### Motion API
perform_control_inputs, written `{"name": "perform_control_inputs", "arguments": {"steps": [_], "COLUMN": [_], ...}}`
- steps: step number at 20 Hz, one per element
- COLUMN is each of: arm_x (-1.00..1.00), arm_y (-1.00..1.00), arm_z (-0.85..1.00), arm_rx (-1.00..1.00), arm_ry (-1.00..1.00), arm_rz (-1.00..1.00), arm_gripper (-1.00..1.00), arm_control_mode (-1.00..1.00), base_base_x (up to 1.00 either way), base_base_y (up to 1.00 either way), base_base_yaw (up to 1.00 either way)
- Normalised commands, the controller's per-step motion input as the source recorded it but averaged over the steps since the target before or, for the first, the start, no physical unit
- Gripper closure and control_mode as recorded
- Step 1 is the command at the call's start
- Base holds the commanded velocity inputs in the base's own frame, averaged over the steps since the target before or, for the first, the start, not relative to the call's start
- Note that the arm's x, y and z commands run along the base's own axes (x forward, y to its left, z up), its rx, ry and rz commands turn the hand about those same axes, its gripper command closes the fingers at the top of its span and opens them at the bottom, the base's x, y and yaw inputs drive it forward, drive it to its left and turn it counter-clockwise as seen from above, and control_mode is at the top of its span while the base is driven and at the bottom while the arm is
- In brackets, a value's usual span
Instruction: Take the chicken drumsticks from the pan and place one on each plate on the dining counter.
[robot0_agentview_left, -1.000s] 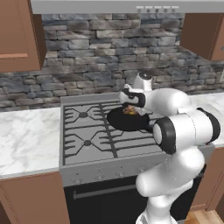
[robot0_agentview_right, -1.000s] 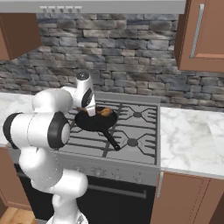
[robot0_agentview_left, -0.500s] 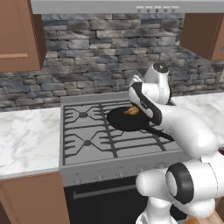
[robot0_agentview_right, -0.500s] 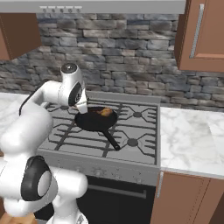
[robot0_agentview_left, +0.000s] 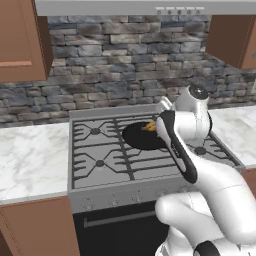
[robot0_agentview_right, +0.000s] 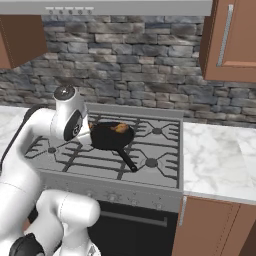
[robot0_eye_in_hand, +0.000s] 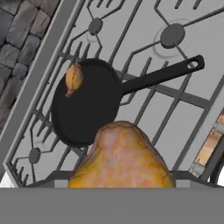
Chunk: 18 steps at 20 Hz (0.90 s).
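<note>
At the bottom centre of my hand view a golden-brown, orange-tinged roasted chicken drumstick (robot0_eye_in_hand: 124, 157) looms large, right where my finger tips rise, so I judge my two-finger gripper (robot0_eye_in_hand: 124, 183) is clamped on it; the tips themselves are hidden behind the meat. Below it, in the left half of that view, sits the round black shallow frying pan (robot0_eye_in_hand: 87, 105) with its long straight handle running to the upper right, on the grey stove top with dark grates (robot0_eye_in_hand: 175, 109). A second small drumstick (robot0_eye_in_hand: 73, 78) lies at the pan's upper left rim.

In the left base view the pan (robot0_agentview_left: 142, 136) is at the frame's centre, partly behind my white arm, with an orange bit at its far edge; in the right base view the pan (robot0_agentview_right: 111, 136) is left of centre.

So I reckon: one drumstick lifted, none plated. Left: carrying this one to a plate, then fetching the other for the second plate.
</note>
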Motion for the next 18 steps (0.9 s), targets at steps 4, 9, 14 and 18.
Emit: {"name": "perform_control_inputs", "arguments": {"steps": [4, 9, 14, 18], "arm_x": [-0.19, -0.07, 0.00, 0.00], "arm_y": [0.16, 0.02, 0.00, 0.00], "arm_z": [0.00, 0.00, 0.00, 0.00], "arm_rx": [-0.06, 0.00, 0.00, 0.00], "arm_ry": [0.00, 0.00, 0.00, 0.00], "arm_rz": [0.00, -0.03, 0.00, 0.00], "arm_gripper": [1.00, 1.00, 1.00, 1.00], "arm_control_mode": [-1.00, 1.00, 1.00, 1.00], "base_base_x": [0.00, -0.44, -0.40, -0.11], "base_base_y": [0.00, 0.00, 0.00, 0.00], "base_base_yaw": [0.00, -0.34, -0.74, -0.92]}}
